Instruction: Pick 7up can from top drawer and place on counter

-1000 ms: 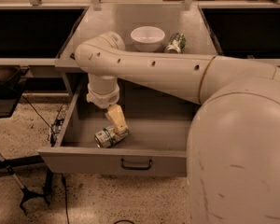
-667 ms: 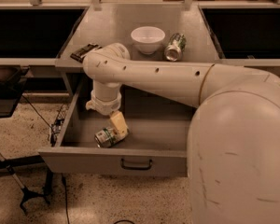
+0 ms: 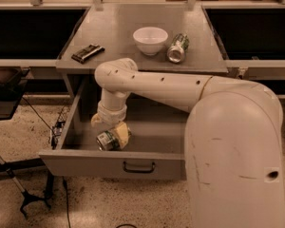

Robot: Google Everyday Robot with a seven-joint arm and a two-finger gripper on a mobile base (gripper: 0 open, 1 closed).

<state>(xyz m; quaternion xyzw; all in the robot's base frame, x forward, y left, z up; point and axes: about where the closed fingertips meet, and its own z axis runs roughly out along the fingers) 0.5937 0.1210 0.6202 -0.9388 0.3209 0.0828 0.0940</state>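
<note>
tool [image 3: 109,131] has swung round and settled over the can [image 3: 107,139] since a sec ago, and it's just closing on it now. can's on its side, low in the front left of the drawer [image 3: 85,163], so i'd say lifting it to the bench [image 3: 118,37] is next.
</note>
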